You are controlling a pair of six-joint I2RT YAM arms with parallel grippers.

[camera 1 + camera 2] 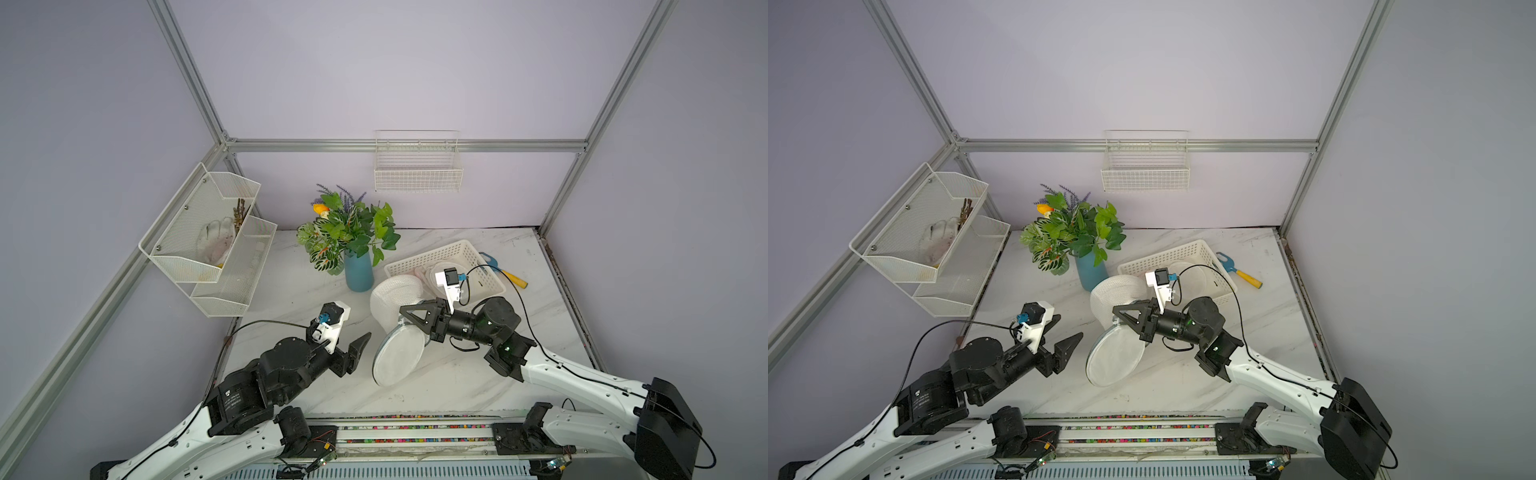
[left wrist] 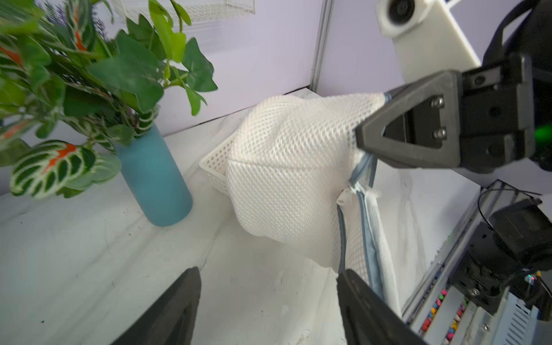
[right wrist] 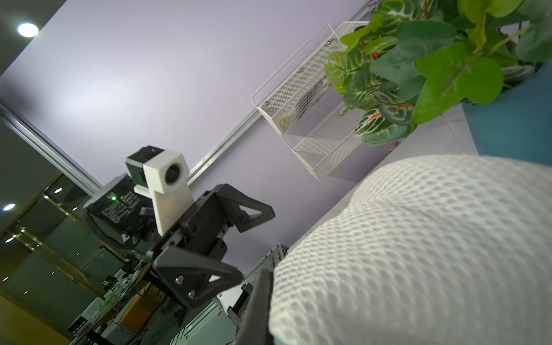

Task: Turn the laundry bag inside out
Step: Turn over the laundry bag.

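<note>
**Clerk:** Entry one, nearest the base?

**Checker:** Left claw. It is being held with its jaws apart and nothing between them, just beside the laundry bag and clear of it.

**Clerk:** Entry two?

**Checker:** The bag itself, being listed in parts. The round flat panel is being held tilted, mid-desk between the arms. The mesh body is being held up behind it, ballooned into a dome.

**Clerk:** Held by what?

**Checker:** Right claw. Its jaws are being kept together, clamped on the blue-trimmed edge where the mesh is gathered.

**Clerk:** Progress to be noted?

**Checker:** It is being judged as partway. One edge is gripped and lifted and the body is puffed out. The panel is tilted and is being held up by the same grip. Which face of the mesh is outward cannot be told. What is being judged as left is a fresh grip by the free claw, and the rest of the fabric being drawn through the opening.

**Clerk:** Farther items?

**Checker:**
- Blue vase, near the dome.
- White basket, just behind the bag.
- Yellow-handled tool, beside the basket.
- Mesh rack on the side wall.
- Wire rack on the back wall.
</note>
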